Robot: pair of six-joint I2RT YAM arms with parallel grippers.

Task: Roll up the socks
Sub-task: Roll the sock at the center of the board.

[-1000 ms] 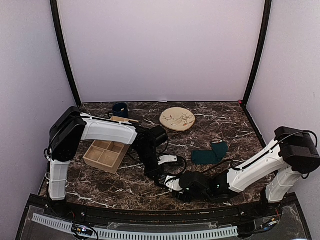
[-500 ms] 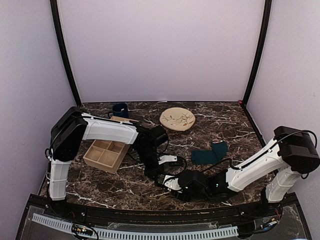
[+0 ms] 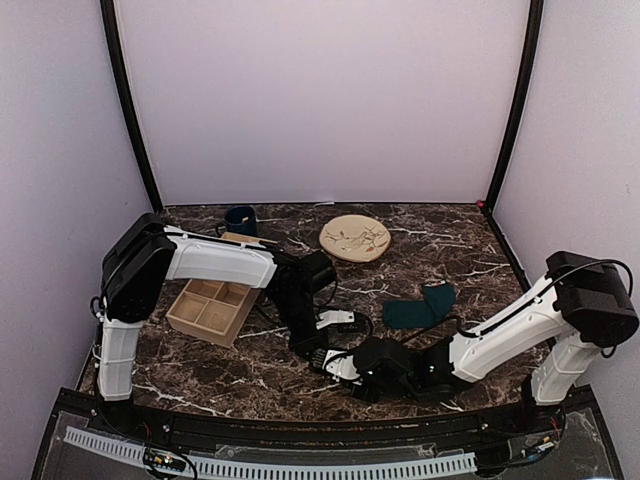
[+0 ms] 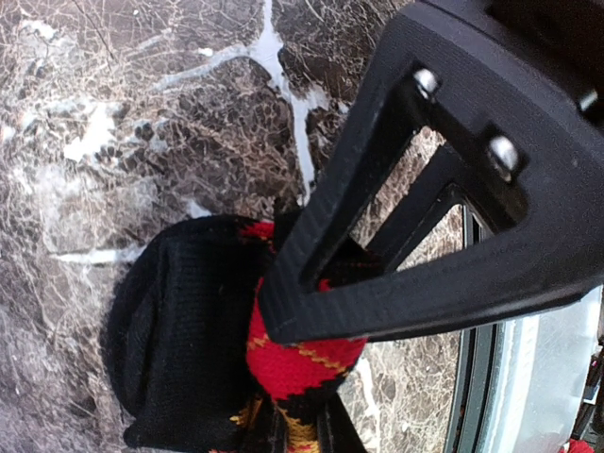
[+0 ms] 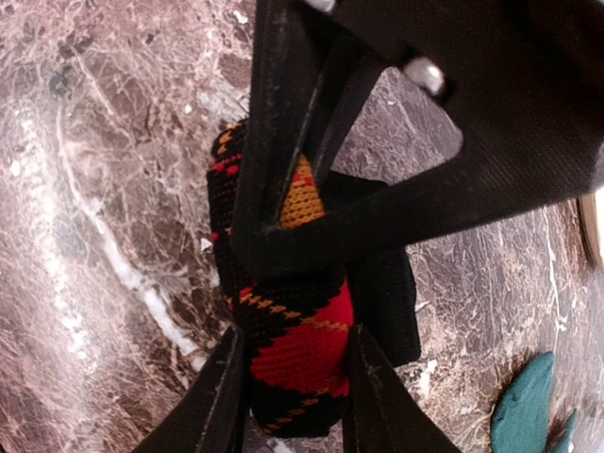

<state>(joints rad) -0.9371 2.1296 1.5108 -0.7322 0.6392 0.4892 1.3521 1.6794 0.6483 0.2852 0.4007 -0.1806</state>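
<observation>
The marble table [image 3: 450, 240] gives me a flat bed to roll on. As I judge it, the job is to press the argyle sock [image 5: 297, 363] low and turn it over itself without letting the bundle spring loose. My right claw [image 5: 294, 335] should squeeze the fat red-diamond part firmly while my left claw [image 4: 302, 432] anchors the thin end. If either slips, the soft fabric will unwind. Small, slow wrist turns suit this better than a big sweep, since the two claws sit almost on top of each other.

Both arms reach low toward the near middle of the table. My left arm [image 3: 215, 262] bends down from the left and my right arm [image 3: 500, 345] stretches flat across from the right. From above the claws hide the sock, so I can't say how tight the roll is. My right claw is closed on the roll, with fabric filling the gap between its fingers [image 5: 226, 396]. My left claw is nearly pressed together, pinching a narrow fold of the same sock. The teal sock [image 3: 420, 307] lies apart, further back on the right.
</observation>
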